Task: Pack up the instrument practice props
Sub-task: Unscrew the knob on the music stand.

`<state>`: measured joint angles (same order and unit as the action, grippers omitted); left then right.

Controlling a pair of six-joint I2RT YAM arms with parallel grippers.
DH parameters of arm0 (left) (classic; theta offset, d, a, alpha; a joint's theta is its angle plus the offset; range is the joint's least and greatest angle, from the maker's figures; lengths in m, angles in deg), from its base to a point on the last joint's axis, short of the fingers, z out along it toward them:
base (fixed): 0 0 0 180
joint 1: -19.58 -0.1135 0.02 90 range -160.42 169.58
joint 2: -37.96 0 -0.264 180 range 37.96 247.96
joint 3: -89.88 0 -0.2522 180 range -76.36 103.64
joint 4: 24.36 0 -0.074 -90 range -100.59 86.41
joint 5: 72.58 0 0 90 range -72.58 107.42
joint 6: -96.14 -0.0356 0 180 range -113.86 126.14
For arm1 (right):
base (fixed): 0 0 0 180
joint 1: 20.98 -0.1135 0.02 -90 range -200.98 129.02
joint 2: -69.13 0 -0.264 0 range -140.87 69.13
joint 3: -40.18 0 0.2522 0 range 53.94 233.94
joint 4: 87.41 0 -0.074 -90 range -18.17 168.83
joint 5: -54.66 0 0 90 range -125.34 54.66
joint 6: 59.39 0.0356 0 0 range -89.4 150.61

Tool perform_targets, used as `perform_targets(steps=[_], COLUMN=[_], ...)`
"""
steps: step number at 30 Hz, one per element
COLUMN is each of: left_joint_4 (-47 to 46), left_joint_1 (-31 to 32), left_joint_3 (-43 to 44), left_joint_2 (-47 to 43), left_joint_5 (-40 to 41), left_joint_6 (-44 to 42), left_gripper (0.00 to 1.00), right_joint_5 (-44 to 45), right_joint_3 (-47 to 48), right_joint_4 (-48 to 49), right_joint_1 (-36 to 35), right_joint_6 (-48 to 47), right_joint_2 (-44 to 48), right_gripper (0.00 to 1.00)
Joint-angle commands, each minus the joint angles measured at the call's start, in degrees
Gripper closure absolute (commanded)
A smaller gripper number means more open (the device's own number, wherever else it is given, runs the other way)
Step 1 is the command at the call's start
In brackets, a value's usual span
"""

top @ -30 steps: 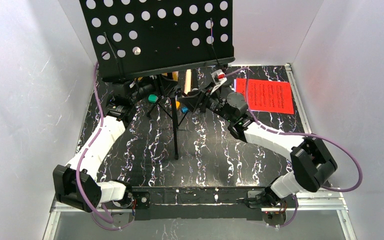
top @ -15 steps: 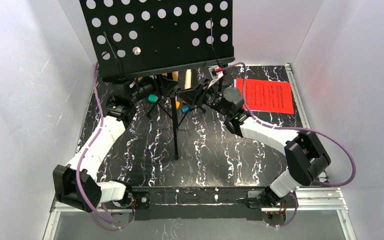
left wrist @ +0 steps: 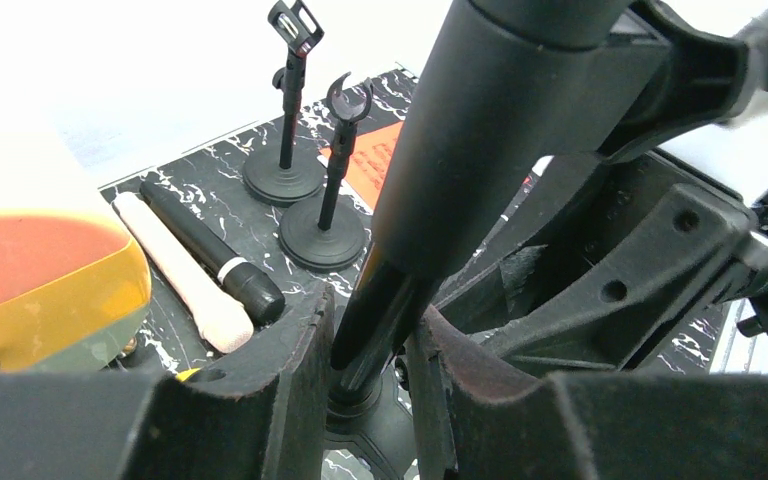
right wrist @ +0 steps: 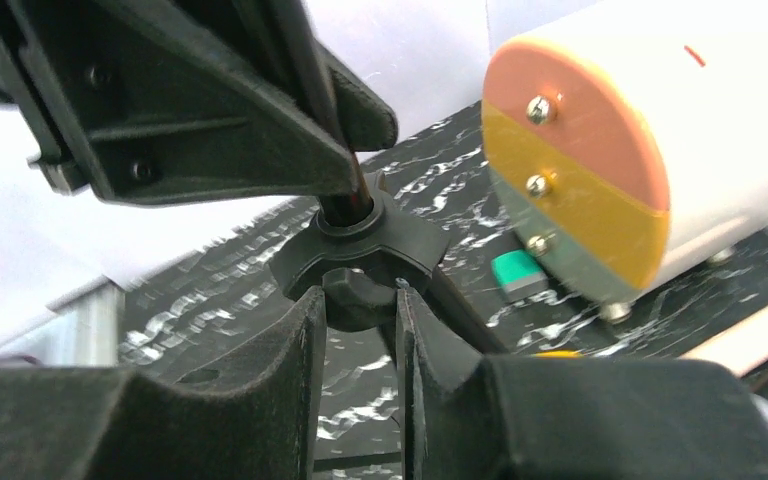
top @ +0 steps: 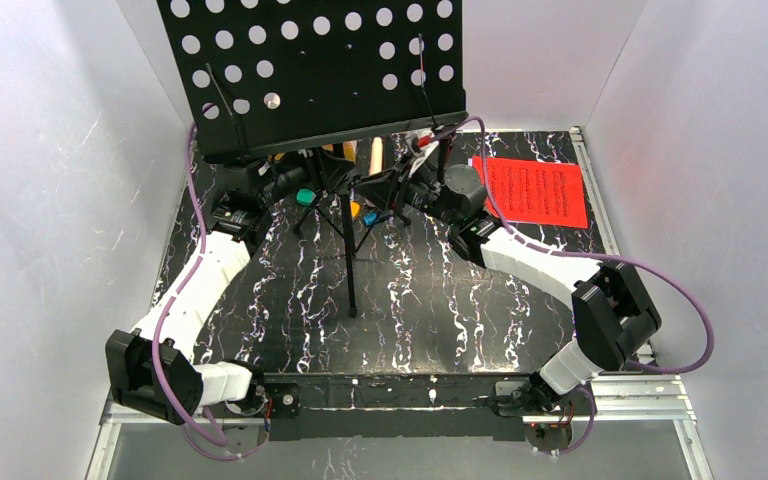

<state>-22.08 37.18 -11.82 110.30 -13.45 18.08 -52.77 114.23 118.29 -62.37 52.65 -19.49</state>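
My left pincer (left wrist: 368,345) clenches the pole of the one music rack (top: 310,70), upper centre overhead. My right pincer (right wrist: 360,312) grasps its collar knob (right wrist: 358,285). Upper left at my left wrist are two mic holders (left wrist: 282,185) (left wrist: 325,240), one cream microphone (left wrist: 185,278) and one black microphone (left wrist: 212,252). One red page (top: 538,192) lies upper right.

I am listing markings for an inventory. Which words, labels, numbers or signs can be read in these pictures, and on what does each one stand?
No text here can be read.
On the red sheet-music page: rows of dark print, too small to read.
On the black perforated music rack: no lettering visible.
On the white cylinder: only a small red dash, not a letter or number.
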Motion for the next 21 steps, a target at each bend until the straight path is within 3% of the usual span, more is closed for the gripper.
perform_targets(steps=[1,6,9,12,16,20,21], left_joint_4=[7.71,7.18,7.09,7.0,6.92,6.92,6.92], left_joint_1=[-1.01,-1.36,-1.52,-1.49,-1.59,-1.61,-1.61], left_joint_3=[0.29,0.26,0.27,0.33,0.32,0.3,0.25], left_joint_2=[-1.98,-2.99,-2.58,-2.46,-2.55,-2.55,-2.59], left_joint_5=[-1.43,-1.69,-2.26,-2.46,-2.38,-2.35,-2.33], left_joint_6=[3.85,4.36,4.64,4.84,4.84,4.84,4.8], left_gripper=[1.0,1.0,1.0,1.0,1.0,1.0,1.0], right_joint_5=[-1.67,1.73,8.13,19.01,25.34,24.29,23.68], right_joint_3=[4.35,2.34,-1.42,-4.65,-9.88,-11.72,-11.86], right_joint_4=[-5.23,-10.02,-8.44,-2.27,10.69,16.92,17.41], right_joint_1=[-1.06,-4.82,-8.24,-12.44,-14.86,-14.95,-15.11], right_joint_6=[-22.13,-50.9,-70.29,-87.69,-109.22,-114.89,-114.75], right_joint_2=[1.07,3.31,4.72,3.65,0.21,-1.19,-0.96], right_gripper=[0.98,0.99,0.99,0.99,0.99,0.97,0.88])
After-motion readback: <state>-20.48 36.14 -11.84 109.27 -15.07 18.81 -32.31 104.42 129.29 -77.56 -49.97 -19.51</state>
